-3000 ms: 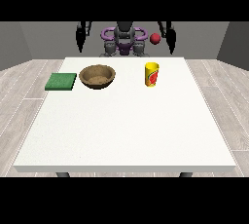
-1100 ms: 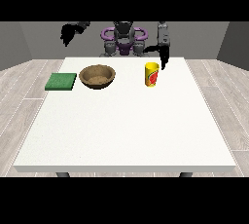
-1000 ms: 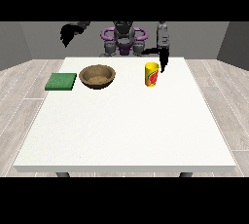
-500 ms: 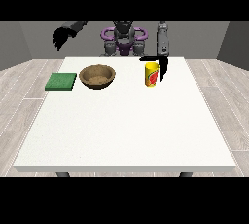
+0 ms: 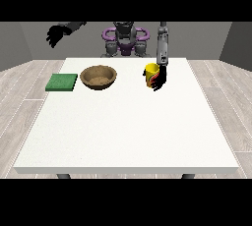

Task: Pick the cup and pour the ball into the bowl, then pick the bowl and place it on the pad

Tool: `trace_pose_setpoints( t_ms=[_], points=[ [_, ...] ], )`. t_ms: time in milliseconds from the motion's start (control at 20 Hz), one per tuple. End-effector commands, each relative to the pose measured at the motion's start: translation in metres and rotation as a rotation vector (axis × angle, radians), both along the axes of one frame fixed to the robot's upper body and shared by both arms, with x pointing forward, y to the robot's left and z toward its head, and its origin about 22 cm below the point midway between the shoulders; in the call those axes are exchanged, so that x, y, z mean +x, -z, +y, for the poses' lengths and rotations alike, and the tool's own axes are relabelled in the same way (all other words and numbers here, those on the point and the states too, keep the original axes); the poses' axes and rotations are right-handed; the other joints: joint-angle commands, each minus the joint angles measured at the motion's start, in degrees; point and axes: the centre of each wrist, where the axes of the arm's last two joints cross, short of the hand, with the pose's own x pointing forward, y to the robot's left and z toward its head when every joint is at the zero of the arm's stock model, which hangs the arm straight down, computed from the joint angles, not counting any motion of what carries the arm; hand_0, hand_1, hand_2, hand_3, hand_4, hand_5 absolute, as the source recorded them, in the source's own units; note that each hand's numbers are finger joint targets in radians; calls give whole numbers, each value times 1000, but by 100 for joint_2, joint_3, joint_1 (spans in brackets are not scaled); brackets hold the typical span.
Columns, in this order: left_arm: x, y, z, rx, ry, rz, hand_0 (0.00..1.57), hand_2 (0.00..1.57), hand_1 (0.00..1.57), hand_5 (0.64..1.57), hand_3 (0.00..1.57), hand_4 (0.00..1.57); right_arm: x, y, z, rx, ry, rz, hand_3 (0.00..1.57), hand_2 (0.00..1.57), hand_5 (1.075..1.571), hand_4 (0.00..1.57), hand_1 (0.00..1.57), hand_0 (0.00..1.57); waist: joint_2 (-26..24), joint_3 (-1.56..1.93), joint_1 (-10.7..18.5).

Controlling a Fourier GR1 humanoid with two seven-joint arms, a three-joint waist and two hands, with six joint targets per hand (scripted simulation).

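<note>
A yellow cup [image 5: 150, 72] with red markings stands upright on the white table [image 5: 128, 127], right of centre at the back. The hand at the view's right [image 5: 160, 79] has come down beside the cup, on its right side, with its fingers partly round it. I cannot see a ball inside the cup. A brown wooden bowl [image 5: 99, 76] sits left of the cup. Further left lies a flat green pad [image 5: 62, 82]. The hand at the view's left [image 5: 55, 34] is raised high above the table's back left corner, fingers hanging relaxed, holding nothing.
The robot's torso [image 5: 124, 38] stands behind the table's far edge. The table's front half holds nothing. Grey plank floor surrounds the table.
The hand at the view's right has lowered from beside the robot's body down to the cup's side. The hand at the view's left has swung outward and up to the left.
</note>
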Motion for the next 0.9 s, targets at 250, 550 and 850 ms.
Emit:
trace_pose_setpoints(
  t_ms=[250,550,850],
  points=[
    [-9,21,4,136,-122,16,1286,1571,1286,1447,1571,1391,-13,-2,-54,-2,-24,9,149,0,1565,631,0,0,-40,3,-281],
    [17,-6,-39,385,-92,105,1289,1571,1289,1446,1571,1411,-4,20,-60,25,36,193,327,0,1565,639,0,0,-1167,11,55],
    [36,-26,-51,897,-126,27,1362,1571,1362,1533,1571,1448,5,26,-75,24,57,227,174,0,1562,643,0,0,-1344,55,85]
  ],
)
